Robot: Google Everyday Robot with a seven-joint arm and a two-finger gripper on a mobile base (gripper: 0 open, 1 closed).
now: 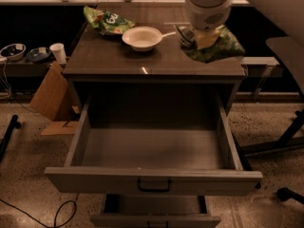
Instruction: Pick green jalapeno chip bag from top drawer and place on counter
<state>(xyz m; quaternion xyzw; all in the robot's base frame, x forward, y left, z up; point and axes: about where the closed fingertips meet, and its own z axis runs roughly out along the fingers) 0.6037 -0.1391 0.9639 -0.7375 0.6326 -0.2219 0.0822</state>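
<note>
The green jalapeno chip bag (219, 45) is a wrinkly green foil bag held in my gripper (202, 38) over the right side of the counter (118, 61). The gripper hangs from the white arm coming in from the top right and is shut on the bag's upper left part. Whether the bag's bottom touches the counter I cannot tell. The top drawer (152, 148) is pulled fully open below the counter, with a dark bail handle at its front centre; its inside holds nothing.
A white bowl (142, 37) with a spoon sits mid-counter. A larger green bag with white lettering (104, 22) lies at the counter's back left. A lower drawer (156, 213) is slightly open. Cardboard (50, 96) and a paper cup (58, 52) stand left; a chair base (285, 141) right.
</note>
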